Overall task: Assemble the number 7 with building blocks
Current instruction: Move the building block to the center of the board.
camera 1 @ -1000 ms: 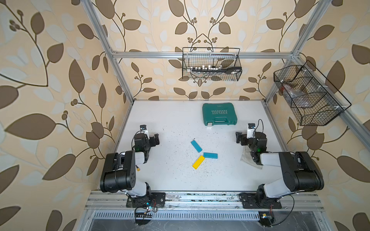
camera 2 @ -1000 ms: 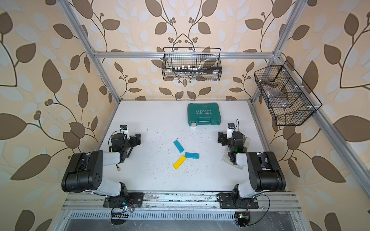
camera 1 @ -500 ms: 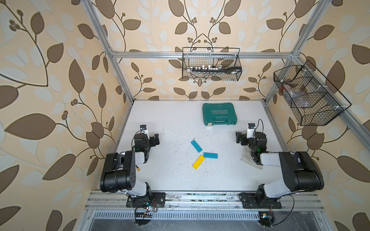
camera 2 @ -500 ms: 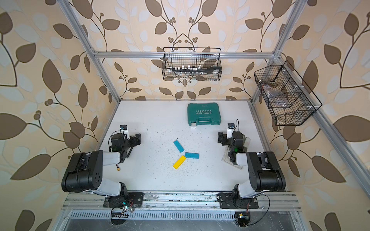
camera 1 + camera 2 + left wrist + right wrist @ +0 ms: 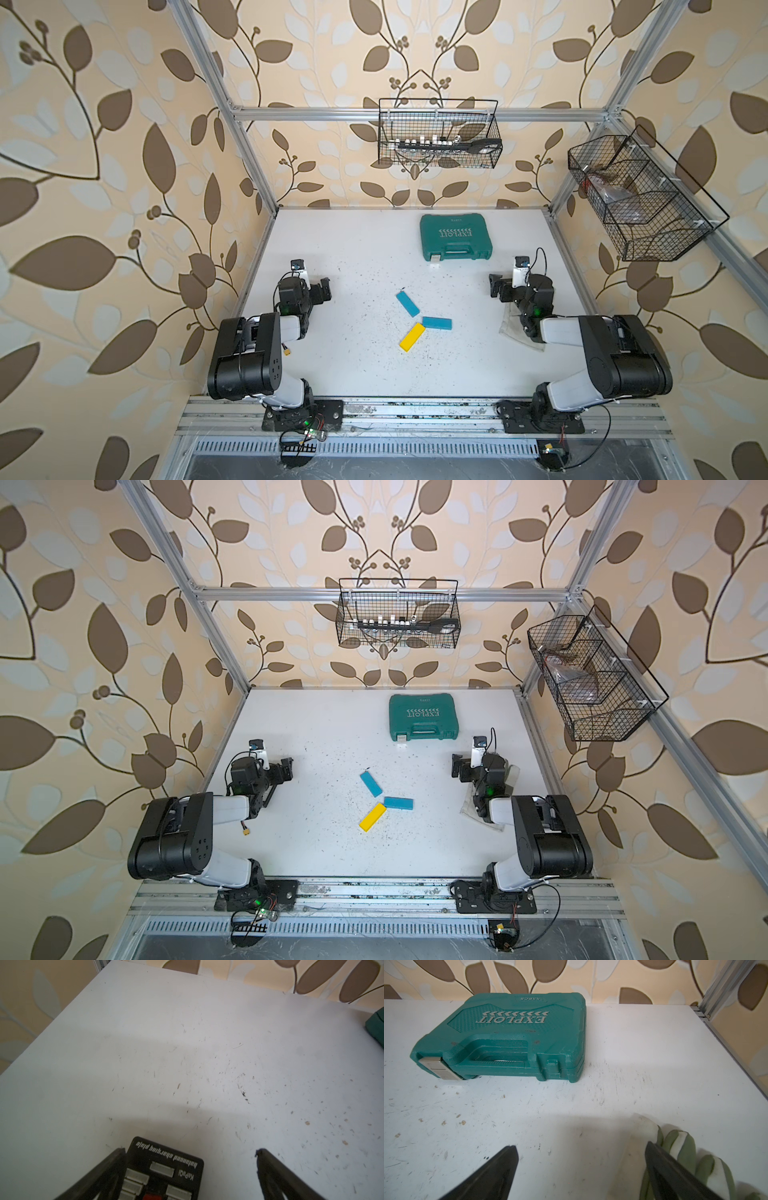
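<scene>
Looking down in both top views, we are seeing the three building blocks [image 5: 398,803] lying flat near the middle of the white table [image 5: 353,374], between the two arms and well apart from both. One teal block [image 5: 407,303] is lying on a slant. The second teal block [image 5: 436,323] is lying crosswise just beside its nearer end. The yellow block [image 5: 412,337] is slanting away toward the front edge. Their inner ends are crowding close together, and we cannot tell whether they are touching.

The left gripper [image 5: 320,290] is sitting at the left side with its fingers [image 5: 272,1174] spread wide apart and gripping nothing. In the left wrist view a black charging plate [image 5: 166,1159] is showing between them, close against one finger. The right gripper [image 5: 496,286] is sitting at the right side, its fingers [image 5: 496,1174] likewise wide apart and empty, with a green-and-white glove [image 5: 683,1142] lying beneath one finger. The dark-green tool case [image 5: 455,237] is lying flat near the back wall, well apart from the blocks.
</scene>
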Controlling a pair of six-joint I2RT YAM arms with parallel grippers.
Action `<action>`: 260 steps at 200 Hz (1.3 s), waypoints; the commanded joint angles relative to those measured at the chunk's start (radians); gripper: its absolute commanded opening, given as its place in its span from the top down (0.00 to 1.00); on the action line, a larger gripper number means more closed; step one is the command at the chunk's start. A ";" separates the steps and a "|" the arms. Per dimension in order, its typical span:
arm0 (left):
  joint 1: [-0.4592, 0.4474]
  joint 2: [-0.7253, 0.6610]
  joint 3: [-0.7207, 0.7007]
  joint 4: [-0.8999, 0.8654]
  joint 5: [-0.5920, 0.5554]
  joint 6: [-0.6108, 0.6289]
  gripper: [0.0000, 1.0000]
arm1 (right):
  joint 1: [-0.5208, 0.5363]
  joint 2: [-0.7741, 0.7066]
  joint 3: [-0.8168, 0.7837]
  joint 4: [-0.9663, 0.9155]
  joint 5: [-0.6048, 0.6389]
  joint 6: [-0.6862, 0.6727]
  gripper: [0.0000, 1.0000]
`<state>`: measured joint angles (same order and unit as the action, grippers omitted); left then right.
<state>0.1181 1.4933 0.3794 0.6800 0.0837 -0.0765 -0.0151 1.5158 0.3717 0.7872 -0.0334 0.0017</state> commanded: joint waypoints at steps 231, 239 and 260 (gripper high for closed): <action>-0.382 -0.363 0.235 -0.809 -0.290 -0.264 0.19 | 0.719 0.454 1.045 -1.488 -0.198 -0.157 0.62; -0.382 -0.373 0.228 -0.809 -0.295 -0.266 0.18 | 0.719 0.477 1.055 -1.489 -0.188 -0.160 0.60; -0.382 -0.390 0.217 -0.801 -0.291 -0.268 0.18 | 0.748 0.524 1.070 -1.485 -0.145 -0.163 0.57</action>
<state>-0.2741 1.1431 0.6094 -0.1394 -0.1818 -0.3309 0.7143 1.9850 1.4105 -0.6163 -0.2481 -0.1287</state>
